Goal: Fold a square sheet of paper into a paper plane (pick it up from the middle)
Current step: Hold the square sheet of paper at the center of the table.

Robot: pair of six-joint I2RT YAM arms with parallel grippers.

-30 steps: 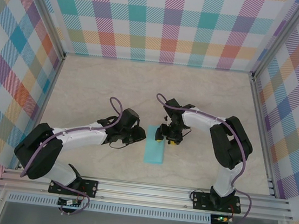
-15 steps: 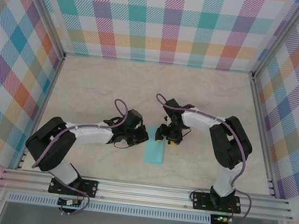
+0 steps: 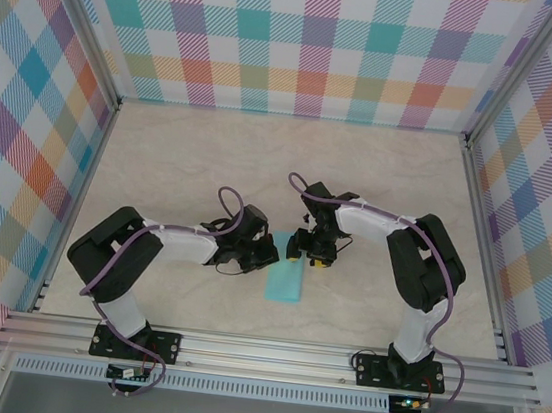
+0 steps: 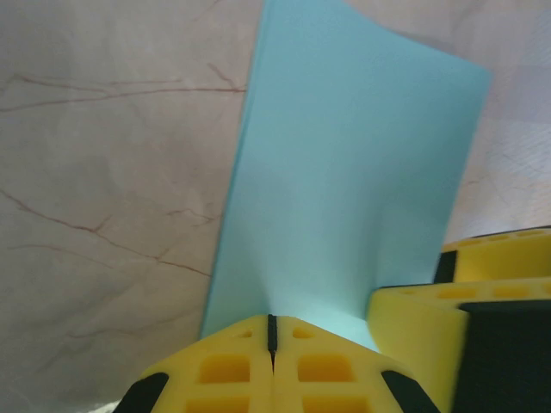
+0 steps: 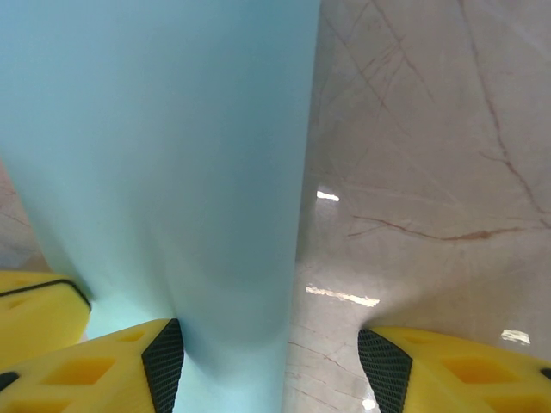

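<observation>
Top external. Sheet of paper (image 3: 284, 283), light teal, lies as a narrow upright strip on the marbled table (image 3: 180, 165), just below frame centre. Left gripper (image 3: 270, 256) reaches in from the left to the strip's upper left edge. Right gripper (image 3: 302, 255) sits at the strip's upper right edge, pointing down toward the table. The two grippers are close, with the top of the strip between them. Jaw state is too small to read from here. Plaid walls (image 3: 317, 40) stand on three sides.

Left wrist. Left gripper (image 4: 271, 325) is at bottom centre, its yellow fingers pressed together with only a thin dark seam between them. The sheet of paper (image 4: 344, 172) runs from those fingertips up to the top right, and its near edge meets the tips. Cannot tell whether that edge is pinched in the seam or just lies under the tips. A finger (image 4: 413, 318) of the right gripper stands at lower right, against the sheet's right side. Bare table (image 4: 112, 189) on the left.

Right wrist. Right gripper (image 5: 267, 357) has its fingers well apart, one (image 5: 95, 366) at lower left and one (image 5: 465, 370) at lower right. The sheet of paper (image 5: 172, 155) fills the left half of the frame. It runs down between the fingers, hard against the left one, with bare table (image 5: 430, 129) between it and the right one. Nothing is clamped. Another yellow piece (image 5: 30, 305) shows at the left edge, touching the sheet.
</observation>
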